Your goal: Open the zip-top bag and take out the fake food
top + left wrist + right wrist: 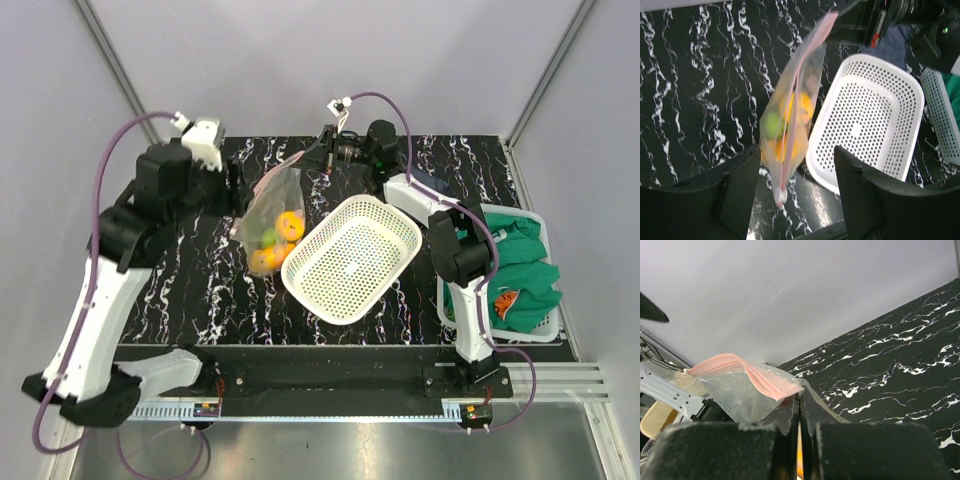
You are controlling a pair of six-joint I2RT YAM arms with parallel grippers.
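Zip-top bag (268,205) noted just off the far-left rim of the white basket (350,258), apparently clear of it, and held up off the marbled table (190,290) at its upper end. Fake food (275,240) is slumped in the bag's low end: orange and yellow pieces with one green one, nearest the basket's left edge. The bag's long axis is read as slanting from the pinched top corner, beyond the basket's far rim, down toward the basket's left side. In the left wrist view the pink zip strip (812,50) is seen to run along that same line. Right gripper (800,407) is pressed together on a fold of clear film just beside the strip's end, so the bag is carried from that corner alone. Left gripper (796,160) is spread wide on the side of the bag away from the basket, its fingers (740,185) straddling the lower zip end without touching it. The zip looks not yet parted. The left arm is judged the nearer for the next hold, the strip lying straight ahead between its jaws; a bite on one lip only is judged to be needed to peel the mouth apart.
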